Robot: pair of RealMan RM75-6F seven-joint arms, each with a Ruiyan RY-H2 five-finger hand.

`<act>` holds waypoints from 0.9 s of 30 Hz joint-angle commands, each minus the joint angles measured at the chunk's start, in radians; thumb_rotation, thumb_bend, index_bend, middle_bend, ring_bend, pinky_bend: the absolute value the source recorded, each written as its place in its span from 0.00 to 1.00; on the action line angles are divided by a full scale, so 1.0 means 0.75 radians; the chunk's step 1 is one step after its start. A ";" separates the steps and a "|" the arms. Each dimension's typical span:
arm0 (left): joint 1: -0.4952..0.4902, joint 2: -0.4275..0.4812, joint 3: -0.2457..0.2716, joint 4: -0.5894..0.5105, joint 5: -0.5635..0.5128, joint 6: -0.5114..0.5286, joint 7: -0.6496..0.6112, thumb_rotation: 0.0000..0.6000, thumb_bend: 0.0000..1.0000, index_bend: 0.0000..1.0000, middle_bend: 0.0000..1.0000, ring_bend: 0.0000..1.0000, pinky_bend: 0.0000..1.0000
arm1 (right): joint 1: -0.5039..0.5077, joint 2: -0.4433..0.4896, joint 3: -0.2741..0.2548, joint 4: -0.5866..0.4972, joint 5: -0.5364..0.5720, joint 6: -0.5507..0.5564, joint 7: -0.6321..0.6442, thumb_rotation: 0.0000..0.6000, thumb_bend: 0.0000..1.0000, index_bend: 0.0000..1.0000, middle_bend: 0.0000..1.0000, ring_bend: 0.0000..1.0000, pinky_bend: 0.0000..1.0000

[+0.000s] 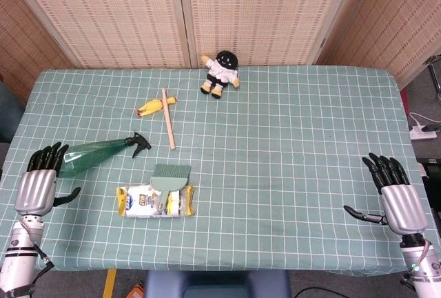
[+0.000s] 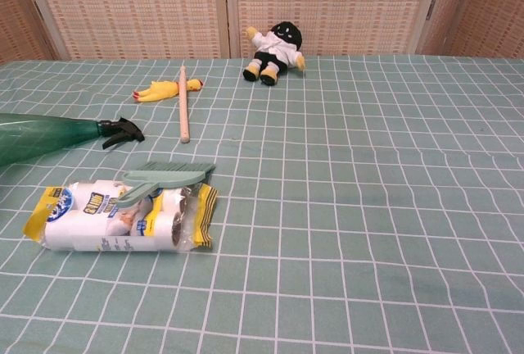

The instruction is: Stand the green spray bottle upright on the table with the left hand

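Observation:
The green spray bottle (image 1: 93,154) lies on its side at the left of the table, its black trigger head (image 1: 140,143) pointing right. The chest view shows the same bottle (image 2: 41,138) at the left edge. My left hand (image 1: 38,184) hovers just left of the bottle's base, palm down with fingers spread and holding nothing; its fingertips are close to the base. My right hand (image 1: 398,198) hovers at the table's right side, also with fingers spread and empty. Neither hand appears in the chest view.
A pack of white rolls in yellow wrapping (image 1: 155,201) lies just right of the left hand with a green brush (image 1: 168,181) on top. A wooden stick (image 1: 168,117), a yellow rubber chicken (image 1: 156,105) and a black-headed doll (image 1: 220,72) lie farther back.

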 commanded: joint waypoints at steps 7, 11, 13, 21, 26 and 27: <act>0.003 -0.002 -0.001 0.004 0.005 0.002 0.000 1.00 0.18 0.00 0.00 0.00 0.05 | -0.001 -0.001 -0.001 0.005 -0.006 0.004 0.003 0.60 0.00 0.04 0.01 0.00 0.00; -0.003 0.000 -0.004 0.004 -0.003 -0.018 -0.007 1.00 0.18 0.00 0.00 0.00 0.05 | 0.001 -0.007 0.002 0.007 0.001 0.000 -0.015 0.60 0.00 0.04 0.01 0.00 0.00; -0.005 0.001 -0.007 0.004 -0.005 -0.022 -0.012 1.00 0.18 0.00 0.00 0.00 0.05 | 0.000 -0.007 0.003 0.005 0.003 0.001 -0.022 0.61 0.00 0.04 0.01 0.00 0.00; -0.045 0.021 -0.034 -0.116 -0.017 -0.040 0.076 1.00 0.18 0.00 0.00 0.00 0.06 | 0.002 -0.012 0.005 0.003 0.006 -0.004 -0.041 0.60 0.00 0.04 0.01 0.00 0.00; -0.164 -0.033 -0.097 -0.315 -0.163 -0.075 0.377 1.00 0.18 0.00 0.00 0.00 0.08 | 0.004 -0.011 0.005 0.001 0.007 -0.008 -0.049 0.61 0.00 0.04 0.01 0.00 0.00; -0.193 -0.061 -0.110 -0.329 -0.196 -0.075 0.440 1.00 0.18 0.00 0.00 0.00 0.08 | 0.005 -0.009 0.005 0.000 0.007 -0.009 -0.046 0.60 0.00 0.04 0.01 0.00 0.00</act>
